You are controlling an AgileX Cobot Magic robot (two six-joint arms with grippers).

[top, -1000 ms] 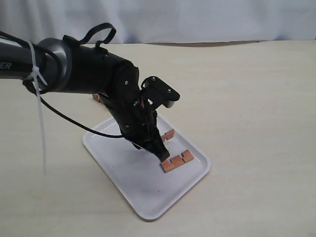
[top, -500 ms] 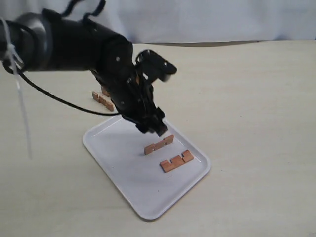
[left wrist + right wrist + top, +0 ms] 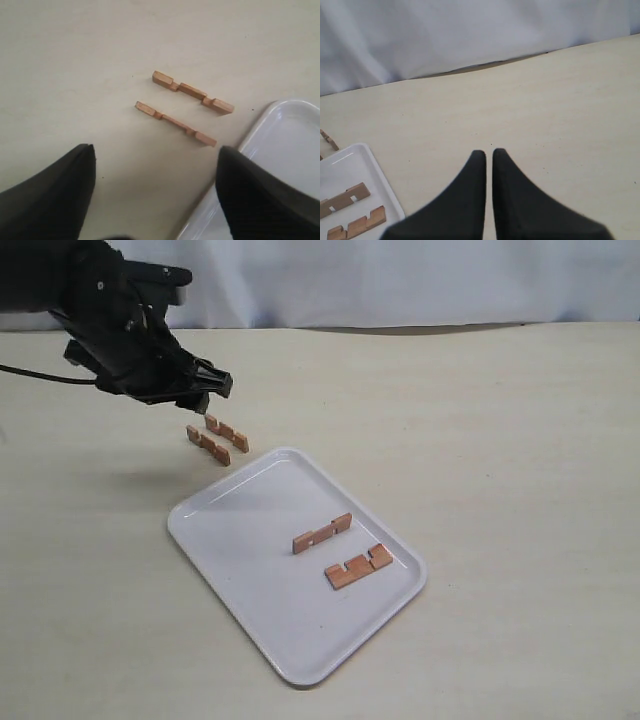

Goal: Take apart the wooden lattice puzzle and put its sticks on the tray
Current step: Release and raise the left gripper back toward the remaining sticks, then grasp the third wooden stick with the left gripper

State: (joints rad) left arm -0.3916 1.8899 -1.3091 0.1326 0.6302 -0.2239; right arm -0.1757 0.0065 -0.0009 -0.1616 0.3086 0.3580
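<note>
While two of the puzzle's four sticks lie on the tray [image 3: 240, 530], the robot's left hand [image 3: 208, 392] hangs above the other two at the far left of the tabletop [image 3: 500, 440], its jaws spread wide and holding nothing. No assembled lattice shows in any view. The puzzle looks fully apart, and about half the task appears done.

The loose pair, a nearer stick [image 3: 208, 445] and a farther stick [image 3: 227, 432], rest side by side, roughly parallel and just apart, on the tabletop just beyond the tray's far left corner. The left wrist view looks down on both between the open fingers [image 3: 55, 195]. That placing suggests the hand is lining up to take one of them, though which one cannot be told.

On the tray, a middle stick [image 3: 322, 533] and a near-right stick [image 3: 358, 566] lie apart from each other, inside the rim.

The right hand [image 3: 485, 152], absent from the exterior view, hovers over the tabletop to the right of the tray. Its fingers are drawn almost together with nothing between them, and it appears to be parked out of the way.

A thin stick lying flat likely calls for a careful descent, so the jaws straddle its width.
</note>
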